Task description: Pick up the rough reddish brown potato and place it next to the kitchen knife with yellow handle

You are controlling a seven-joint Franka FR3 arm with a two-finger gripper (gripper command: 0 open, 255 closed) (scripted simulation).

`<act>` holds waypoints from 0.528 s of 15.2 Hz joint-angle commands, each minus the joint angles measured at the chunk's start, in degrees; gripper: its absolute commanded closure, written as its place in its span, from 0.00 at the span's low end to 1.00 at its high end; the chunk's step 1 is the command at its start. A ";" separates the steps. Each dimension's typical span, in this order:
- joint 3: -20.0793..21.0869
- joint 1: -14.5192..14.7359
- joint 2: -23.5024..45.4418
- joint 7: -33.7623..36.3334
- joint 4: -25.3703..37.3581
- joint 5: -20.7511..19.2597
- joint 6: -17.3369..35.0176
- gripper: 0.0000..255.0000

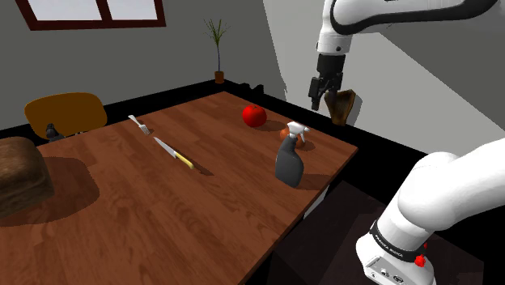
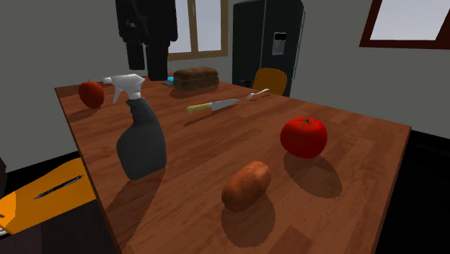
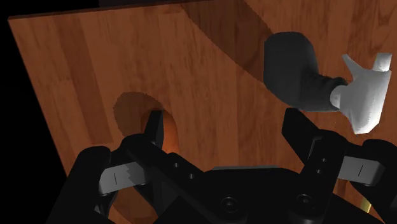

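In the second exterior view, 1 potato [image 2: 246, 185] is lying on the wooden counter [image 2: 360, 166] near its front edge. It is looking oblong, rough and reddish brown, and is sitting between 1 dark spray bottle [image 2: 140, 144] and 1 tomato. 1 knife [image 2: 213, 107] with a yellow handle is lying well beyond it, with 1 fork [image 2: 257, 94] and 1 loaf [image 2: 195, 78] farther on.

In the shoulder view, the white arm [image 1: 348, 24] is holding its jaws in the air, up and to the right of the bottle. A bit of the potato is peeking out beside the bottle's white head.

In the wrist view, the jaws are standing apart, clasping nothing, with the bottle just beside them.
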 commanded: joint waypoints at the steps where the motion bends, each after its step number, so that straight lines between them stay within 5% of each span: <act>1: -1.20 0.02 3.44 -1.65 -0.03 0.06 3.19 0.00; 8: -5.36 -0.04 17.32 -8.41 3.72 1.54 11.91 0.00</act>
